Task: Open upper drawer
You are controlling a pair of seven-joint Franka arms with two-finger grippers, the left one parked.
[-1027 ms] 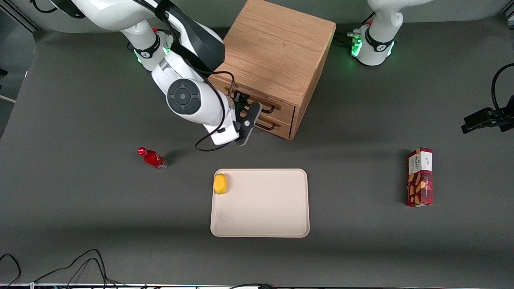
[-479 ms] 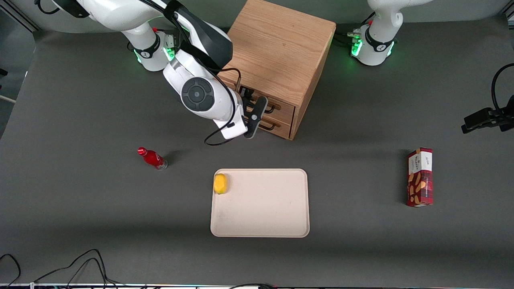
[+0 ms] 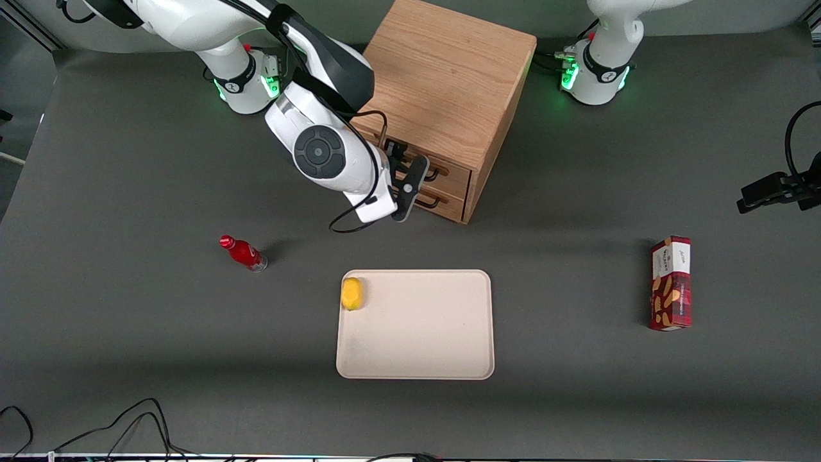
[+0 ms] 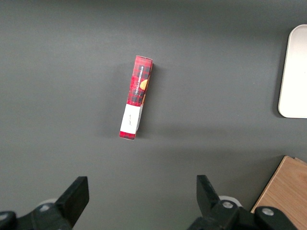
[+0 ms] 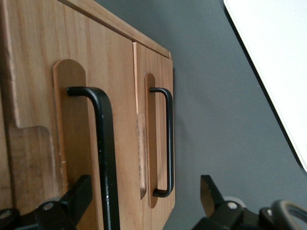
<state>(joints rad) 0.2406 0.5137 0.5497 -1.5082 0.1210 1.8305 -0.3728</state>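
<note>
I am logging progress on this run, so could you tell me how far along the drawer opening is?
Approach looks done: the gripper is at the cabinet front, fingers open around the upper drawer handle. The drawer looks shut; closing and pulling remain.

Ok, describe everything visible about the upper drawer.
The upper drawer is shut, flush in the oak cabinet, directly above the matching lower drawer. Its front is light oak-like wood with a rounded recess behind a thin black wire handle. The gripper is open, its fingers straddling that handle without visibly touching it.
</note>
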